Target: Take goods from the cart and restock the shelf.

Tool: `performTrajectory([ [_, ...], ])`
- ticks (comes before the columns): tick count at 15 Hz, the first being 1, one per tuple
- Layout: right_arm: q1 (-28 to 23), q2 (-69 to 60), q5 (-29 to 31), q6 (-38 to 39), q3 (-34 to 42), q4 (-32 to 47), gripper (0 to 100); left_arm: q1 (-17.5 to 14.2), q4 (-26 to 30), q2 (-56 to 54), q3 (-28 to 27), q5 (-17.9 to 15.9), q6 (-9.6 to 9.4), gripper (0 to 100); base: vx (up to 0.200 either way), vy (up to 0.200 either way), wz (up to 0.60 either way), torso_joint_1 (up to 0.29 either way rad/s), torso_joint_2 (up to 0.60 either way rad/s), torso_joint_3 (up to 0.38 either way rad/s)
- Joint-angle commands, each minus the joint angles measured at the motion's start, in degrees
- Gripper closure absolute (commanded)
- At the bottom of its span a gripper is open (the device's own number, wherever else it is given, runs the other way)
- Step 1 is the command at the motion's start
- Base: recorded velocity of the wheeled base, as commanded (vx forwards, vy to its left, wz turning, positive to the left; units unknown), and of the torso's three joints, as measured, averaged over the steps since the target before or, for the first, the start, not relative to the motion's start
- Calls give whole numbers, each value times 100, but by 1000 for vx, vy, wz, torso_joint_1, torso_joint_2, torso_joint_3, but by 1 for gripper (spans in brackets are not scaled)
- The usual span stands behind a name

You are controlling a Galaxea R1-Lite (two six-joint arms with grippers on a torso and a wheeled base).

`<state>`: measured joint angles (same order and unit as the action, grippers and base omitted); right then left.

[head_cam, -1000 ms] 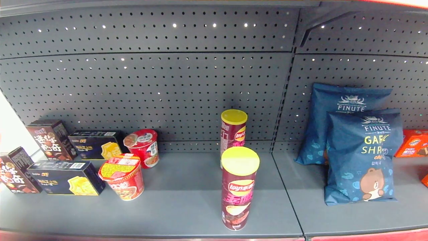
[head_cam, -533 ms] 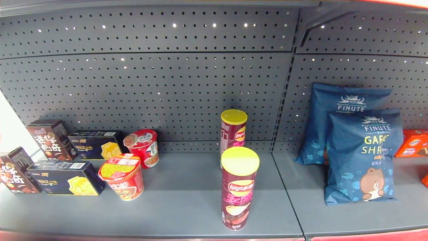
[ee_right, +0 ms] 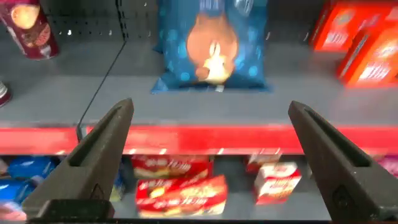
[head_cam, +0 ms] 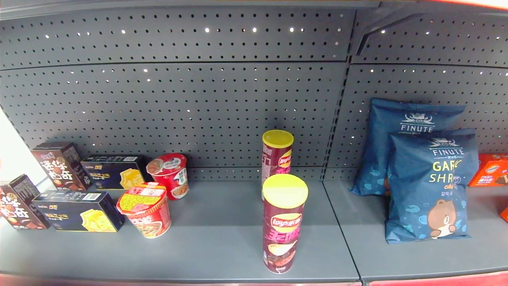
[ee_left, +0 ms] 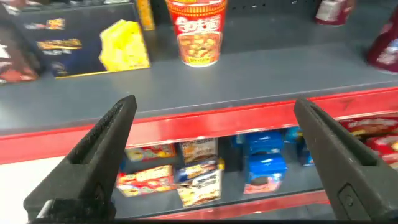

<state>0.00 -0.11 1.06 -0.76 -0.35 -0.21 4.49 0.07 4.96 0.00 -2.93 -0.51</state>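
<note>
Hovering at shelf (head_cam: 222, 238), left gripper (ee_left: 214, 104), right gripper (ee_right: 211, 106), fingers (ee_left: 102, 149) spread empty, wrist views adding lower-tier packets (ee_left: 199, 171).

The grey shelf (head_cam: 222, 242) carries at its left end two brown boxes (head_cam: 61, 165), two dark boxes (head_cam: 79, 210) and two noodle cups (head_cam: 146, 209), each pair set one behind the other. Near the middle, two chip cans (head_cam: 283, 222) stand upright, front and back. On the right section, two blue bags (head_cam: 430, 186) lean overlapping, beside an orange box (head_cam: 492, 171).
</note>
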Motion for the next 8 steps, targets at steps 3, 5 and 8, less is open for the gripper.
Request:
performTrajectory([
  [3,0,11,17,32,35,3,0,0,1,31,0,-33,-10,0,0,0,0,0,0,0],
  [5,0,11,17,32,35,3,0,-71,10,40,-9,170,69,0,0,0,0,0,0,0],
  [8,0,11,17,32,35,3,0,-756,10,75,-9,205,60,0,0,0,0,0,0,0],
])
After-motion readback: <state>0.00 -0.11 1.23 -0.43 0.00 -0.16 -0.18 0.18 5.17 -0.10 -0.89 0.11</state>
